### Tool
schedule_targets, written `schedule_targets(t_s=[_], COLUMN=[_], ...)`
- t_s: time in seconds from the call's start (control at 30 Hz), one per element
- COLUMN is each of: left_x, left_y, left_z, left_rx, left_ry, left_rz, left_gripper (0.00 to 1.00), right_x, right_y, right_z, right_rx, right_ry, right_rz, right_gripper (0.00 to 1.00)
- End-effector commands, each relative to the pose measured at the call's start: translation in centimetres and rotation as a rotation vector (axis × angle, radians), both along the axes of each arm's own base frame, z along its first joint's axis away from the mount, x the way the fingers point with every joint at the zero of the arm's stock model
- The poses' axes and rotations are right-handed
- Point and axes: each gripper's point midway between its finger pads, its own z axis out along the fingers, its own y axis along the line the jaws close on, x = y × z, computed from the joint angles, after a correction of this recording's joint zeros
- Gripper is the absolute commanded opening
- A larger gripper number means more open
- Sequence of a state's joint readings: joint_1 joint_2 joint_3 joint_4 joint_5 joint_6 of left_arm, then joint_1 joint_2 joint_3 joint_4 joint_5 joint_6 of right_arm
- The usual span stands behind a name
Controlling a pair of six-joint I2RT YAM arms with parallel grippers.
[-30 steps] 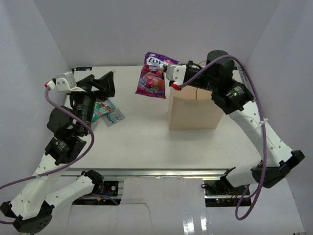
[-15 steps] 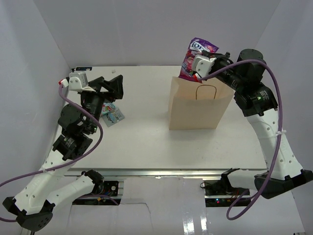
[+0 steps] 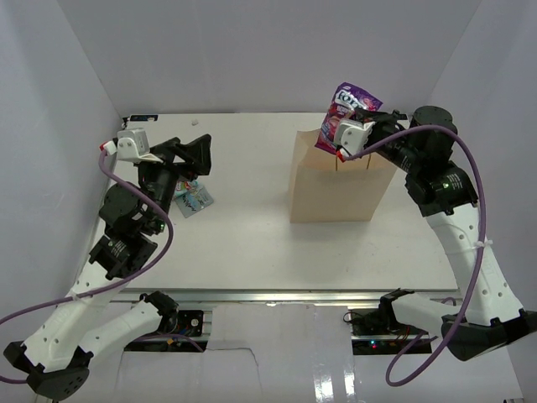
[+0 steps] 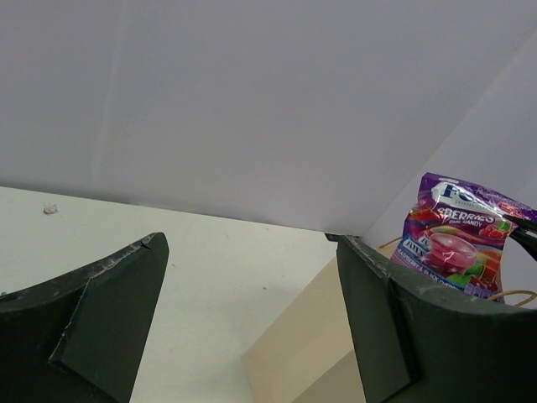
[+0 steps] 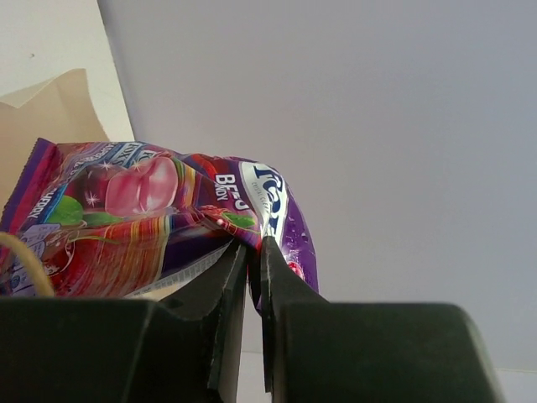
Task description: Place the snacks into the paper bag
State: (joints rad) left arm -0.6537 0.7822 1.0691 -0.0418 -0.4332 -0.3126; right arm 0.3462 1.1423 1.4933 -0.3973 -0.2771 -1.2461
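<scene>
Purple-magenta packet [image 3: 348, 107], pinched by its edge in the right gripper [image 5: 254, 252], hangs tilted directly over the open mouth of the paper bag [image 3: 331, 195], so the drop should go straight down

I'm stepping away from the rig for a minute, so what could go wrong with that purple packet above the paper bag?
The purple packet is pinched at one edge by the right arm's fingers, so it could slip early. It hangs over the paper bag, seemingly near its far rim; released there, it may land behind. A handle loop sits close and could snag it.
</scene>
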Motion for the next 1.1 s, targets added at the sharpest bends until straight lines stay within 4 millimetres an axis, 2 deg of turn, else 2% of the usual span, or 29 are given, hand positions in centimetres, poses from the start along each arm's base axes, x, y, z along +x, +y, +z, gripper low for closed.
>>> schedule_targets(t_s=[0.0,0.27,0.37,0.5,0.57,0.63,0.67,0.7,0.73,0.77,0.8,0.83,0.87,0.9,0.97,1.0,1.07], left_x=[0.3,0.9,1.7,3.3,4.4,5.8,6.4,7.8,8.5,9.0,10.0,10.5,11.2,11.9,12.8,13.4,13.7], left_y=[-0.4,-1.0,-1.7,-2.8,-3.1,-2.0,-1.6,-0.3,0.5,1.0,2.4,3.0,4.7,4.8,6.2,8.0,9.4], left_z=[-0.4,-1.5,-3.5,-7.2,-8.7,-11.1,-12.2,-14.6,-15.9,-17.7,-19.6,-20.7,-22.0,-24.2,-26.4,-28.4,-30.3], left_rx=[0.011,0.026,0.027,0.019,-0.004,0.005,-0.027,-0.039,-0.064,-0.099,-0.128,-0.146,-0.173,-0.181,-0.200,-0.221,-0.260], left_ry=[0.013,0.036,0.093,0.239,0.317,0.412,0.458,0.540,0.581,0.633,0.695,0.728,0.769,0.842,0.915,0.988,1.059], left_rz=[-0.007,-0.015,-0.020,-0.009,0.005,0.042,0.049,0.054,0.057,0.056,0.060,0.065,0.100,0.088,0.130,0.206,0.259], left_gripper=[0.93,0.93,0.93,0.93,0.93,0.92,0.92,0.92,0.90,0.89,0.88,0.88,0.87,0.87,0.88,0.88,0.91], right_x=[-0.7,-1.0,-0.9,-0.6,-0.6,-0.4,-0.6,-1.0,-0.9,-1.4,-1.5,-1.7,-2.7,-2.6,-3.6,-4.3,-5.1], right_y=[-0.1,-0.1,-0.1,0.0,0.0,0.3,0.4,0.9,1.3,1.6,2.6,3.1,4.1,5.0,6.7,8.0,9.1], right_z=[1.9,0.6,0.4,0.8,1.9,2.3,3.5,3.9,4.1,5.6,5.2,5.4,6.4,5.1,3.8,2.1,0.1], right_rx=[-0.003,-0.017,-0.011,0.024,0.047,0.094,0.122,0.177,0.209,0.251,0.319,0.361,0.399,0.420,0.509,0.513,0.543], right_ry=[-0.117,-0.102,-0.099,-0.086,-0.093,-0.062,-0.068,-0.031,-0.006,-0.006,0.082,0.129,0.168,0.264,0.443,0.530,0.648], right_rz=[0.023,0.029,0.027,0.021,0.019,0.027,0.036,0.061,0.077,0.097,0.136,0.161,0.229,0.258,0.327,0.393,0.424], right_gripper=[0.14,0.41,0.47,0.49,0.49,0.50,0.51,0.52,0.52,0.55,0.56,0.60,0.62,0.64,0.73,0.75,0.78])
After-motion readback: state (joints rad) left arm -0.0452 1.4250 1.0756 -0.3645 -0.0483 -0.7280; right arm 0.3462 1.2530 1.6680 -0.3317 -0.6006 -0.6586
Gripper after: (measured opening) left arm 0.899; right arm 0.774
